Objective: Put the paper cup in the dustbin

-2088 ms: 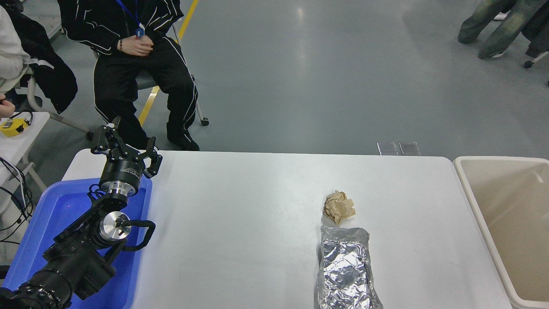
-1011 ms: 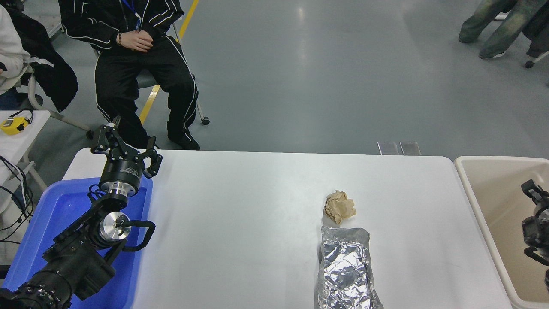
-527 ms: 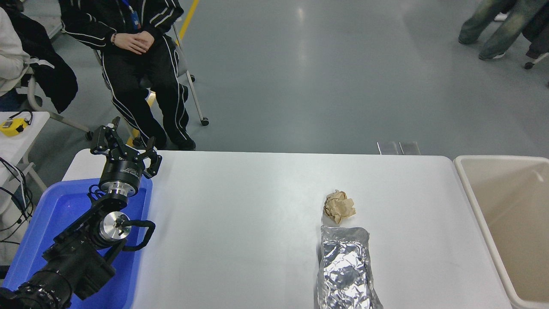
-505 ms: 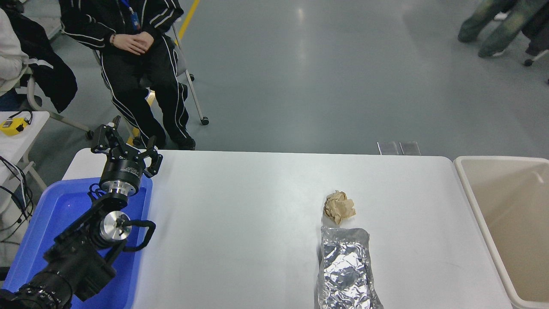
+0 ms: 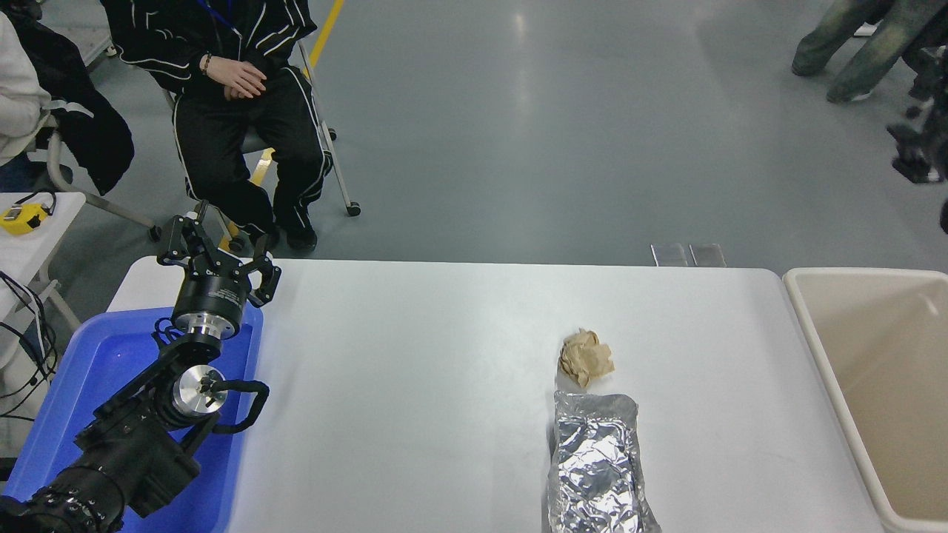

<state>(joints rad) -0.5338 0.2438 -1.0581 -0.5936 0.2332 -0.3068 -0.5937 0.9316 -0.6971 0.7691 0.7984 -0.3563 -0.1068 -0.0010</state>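
Observation:
The paper cup does not show anywhere in view. The beige dustbin [image 5: 803, 326] with its cream rim stands at the table's right end, and the part of its inside that shows holds nothing. My right gripper [image 5: 917, 152] is a blurred dark shape at the right edge, raised well above and behind the dustbin. My left gripper [image 5: 215, 248] is parked open and empty at the table's far left, over the back corner of the blue bin [image 5: 89, 370].
A crumpled brown paper ball [image 5: 586, 357] lies right of the table's centre, with a crumpled foil wrap [image 5: 597, 466] just in front of it. A person [image 5: 237, 111] sits on a chair behind the table's far left corner. Other people's legs [image 5: 852, 44] stand at the top right.
My right gripper showed low over the dustbin a second ago, left the view, and now sits high at the right edge. The seated person shifted their legs. The left arm has not moved.

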